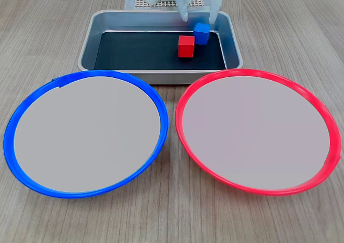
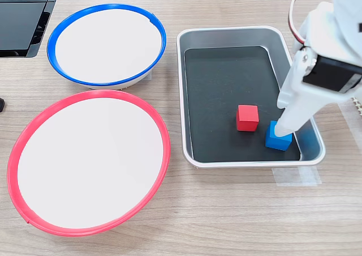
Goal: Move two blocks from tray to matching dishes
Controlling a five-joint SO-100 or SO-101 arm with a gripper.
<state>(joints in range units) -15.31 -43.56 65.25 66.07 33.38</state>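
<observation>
- claw (image 1: 200,18) down in tray (image 2: 189,97), fingers spread either side of blue block (image 2: 278,137), not clamped
- red block (image 2: 247,117) just beside blue block
- both dishes outside tray

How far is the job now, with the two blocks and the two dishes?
Nothing is delivered yet: the blue-rimmed dish and the red-rimmed dish are both empty. In hand: the gripper is down at the blue block inside the tray; whether it grips is unclear. The red block sits untouched beside it. Left: both blocks must go to their matching dishes.
</observation>
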